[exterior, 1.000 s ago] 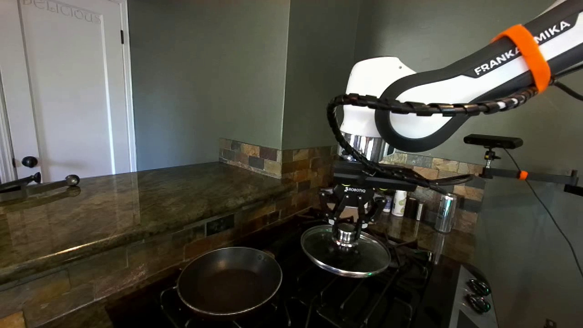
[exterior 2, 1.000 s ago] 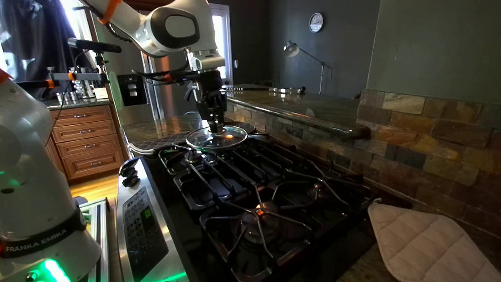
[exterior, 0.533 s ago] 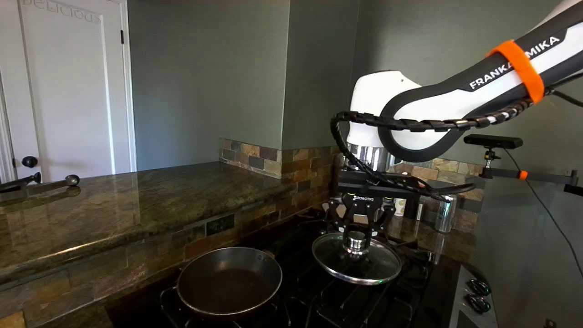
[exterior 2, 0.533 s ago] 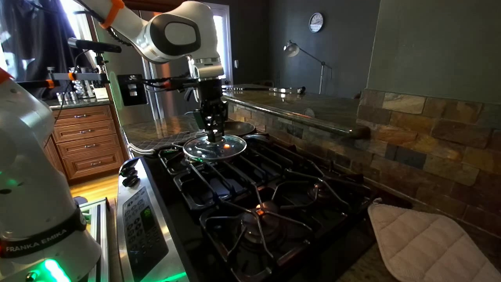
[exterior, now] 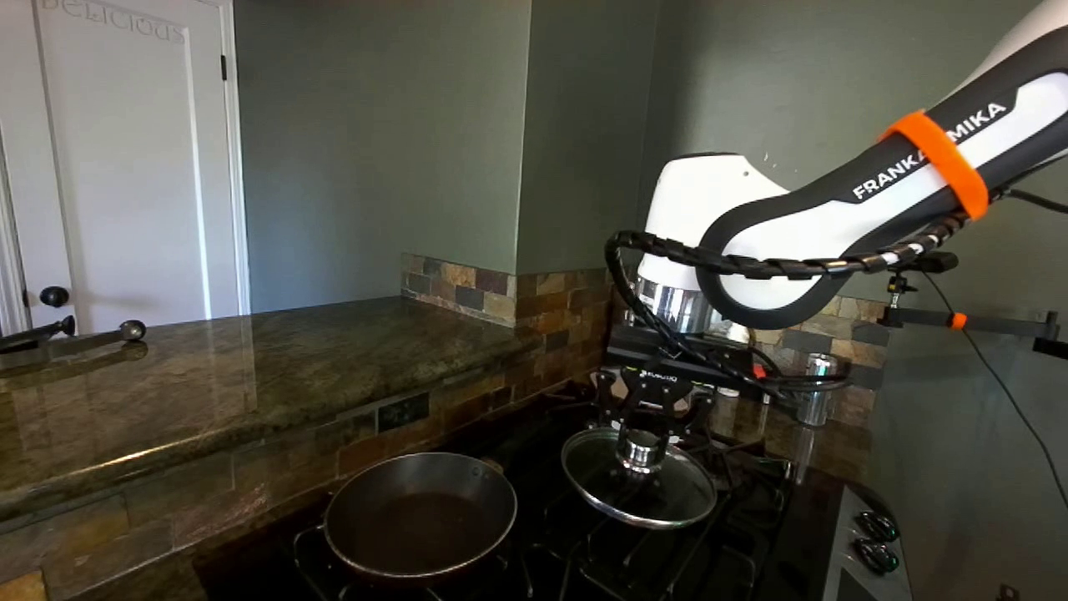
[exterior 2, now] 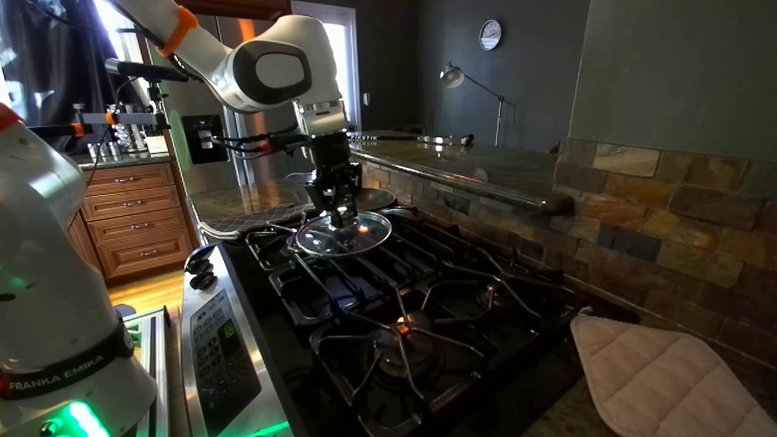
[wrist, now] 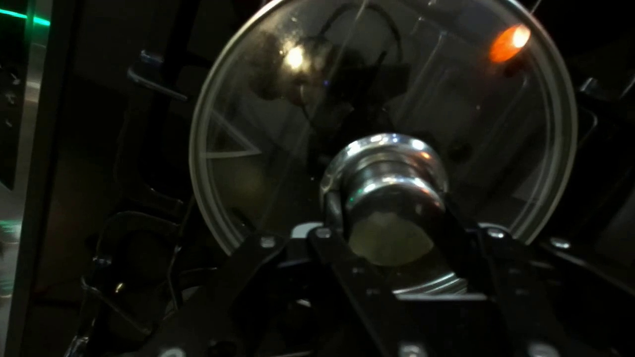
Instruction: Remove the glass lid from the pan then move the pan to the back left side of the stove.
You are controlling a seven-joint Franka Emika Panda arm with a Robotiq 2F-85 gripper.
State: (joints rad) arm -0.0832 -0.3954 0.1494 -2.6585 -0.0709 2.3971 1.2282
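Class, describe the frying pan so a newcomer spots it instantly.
Find the black stove below the raised counter. On it, near the tiled wall, sits a round dark pan. Unlike the clear glass lid in the claw, it is opaque.

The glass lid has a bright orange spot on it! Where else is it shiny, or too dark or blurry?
Wrist view: the glass lid also has a yellowish-white gleam, and the stove around it is very dark; in an exterior view, a green light glares on the robot's base; in an exterior view, the letters on the gripper look smeared.
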